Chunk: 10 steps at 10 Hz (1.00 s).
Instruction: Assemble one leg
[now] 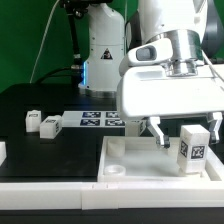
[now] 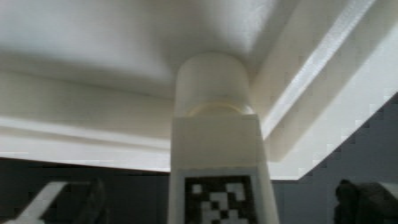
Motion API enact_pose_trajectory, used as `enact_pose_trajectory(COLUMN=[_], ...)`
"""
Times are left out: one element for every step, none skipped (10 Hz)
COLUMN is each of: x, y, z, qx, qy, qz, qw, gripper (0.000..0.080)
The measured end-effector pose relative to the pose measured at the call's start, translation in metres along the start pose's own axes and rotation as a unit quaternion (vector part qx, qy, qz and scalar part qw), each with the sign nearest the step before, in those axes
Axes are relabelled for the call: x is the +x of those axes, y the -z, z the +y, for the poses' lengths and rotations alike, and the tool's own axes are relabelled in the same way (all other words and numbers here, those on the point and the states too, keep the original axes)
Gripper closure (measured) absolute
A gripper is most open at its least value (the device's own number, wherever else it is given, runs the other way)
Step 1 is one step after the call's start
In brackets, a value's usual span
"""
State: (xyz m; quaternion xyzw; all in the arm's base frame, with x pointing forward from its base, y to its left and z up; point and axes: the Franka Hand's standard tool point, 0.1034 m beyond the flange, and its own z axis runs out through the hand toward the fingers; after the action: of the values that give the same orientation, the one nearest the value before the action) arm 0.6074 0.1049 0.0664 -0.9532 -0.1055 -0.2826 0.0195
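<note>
A leg [image 1: 192, 146], a small white block with a black-and-white tag, stands upright on the right end of the large white panel [image 1: 130, 152]. My gripper [image 1: 185, 130] hangs over it with one finger on each side. In the wrist view the leg [image 2: 217, 120] fills the middle, tag near the jaws, with the panel [image 2: 107, 60] behind it. The dark fingertips [image 2: 57, 204] stand well clear of the leg on both sides. The gripper [image 2: 214, 206] is open and holds nothing.
Two more white tagged legs [image 1: 33, 121] [image 1: 50, 125] lie on the black table at the exterior view's left. The marker board [image 1: 95, 120] lies behind the panel. A white part [image 1: 2, 151] shows at the left edge. A white wall [image 1: 60, 190] runs along the front.
</note>
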Motion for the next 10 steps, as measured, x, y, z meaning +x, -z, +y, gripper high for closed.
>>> enact_pose_trajectory(x=[0.005,0.013,0.017,0.014,0.015,0.009,0.007,0.011,0.001,0.005], y=[0.007,0.017,0.021,0.018,0.018,0.016,0.017,0.015,0.014,0.016], z=[0.002,0.004,0.006,0.004,0.004,0.000,-0.003,0.001,0.000,-0.001], qx=[0.000,-0.002,-0.001,0.002,0.002,0.008,0.018,0.019,0.022,0.026], qy=[-0.002,-0.008,-0.008,-0.007,-0.007,-0.007,-0.008,-0.015,-0.031,-0.034], qz=[-0.006,-0.005,-0.008,-0.024,-0.022,-0.057,-0.114,-0.131,-0.192,-0.240], qw=[1.000,1.000,1.000,1.000,1.000,0.998,0.993,0.991,0.981,0.970], gripper=[0.0151,0.0151,0.0151,0.0151,0.0151,0.0151,0.0151,0.0151,0.0151,0.0151])
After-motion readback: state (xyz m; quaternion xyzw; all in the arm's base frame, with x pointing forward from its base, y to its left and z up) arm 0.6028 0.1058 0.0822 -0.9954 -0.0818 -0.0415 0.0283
